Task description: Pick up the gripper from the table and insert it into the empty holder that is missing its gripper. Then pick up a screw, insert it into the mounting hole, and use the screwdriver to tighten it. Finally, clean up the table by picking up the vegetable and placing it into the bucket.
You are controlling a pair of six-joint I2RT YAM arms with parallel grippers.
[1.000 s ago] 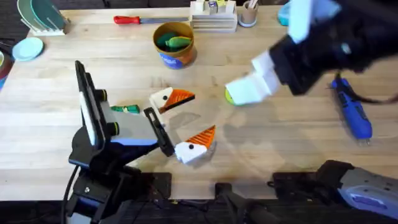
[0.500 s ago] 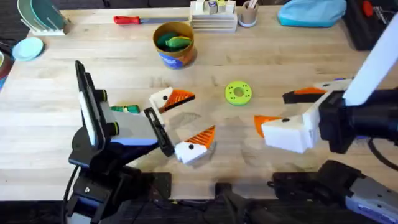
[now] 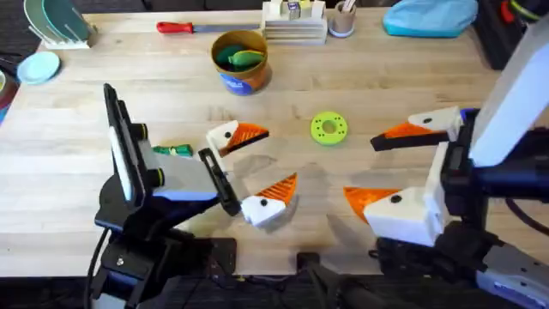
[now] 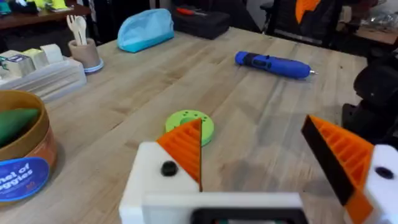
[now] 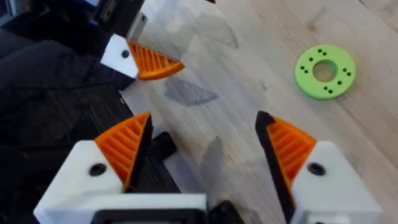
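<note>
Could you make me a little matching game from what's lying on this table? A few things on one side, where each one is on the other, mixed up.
Things:
1. lime-green disc
2. blue screwdriver
3. red-handled knife
4. yellow-orange bucket

Places:
A. at the far edge of the table, left of the bucket
B. mid-table, between the two open grippers
C. far half of the table, with green toy pieces inside
D. lying on its side toward the right of the table, beyond the disc from the left arm

Pairs: 1-B, 2-D, 3-A, 4-C
</note>
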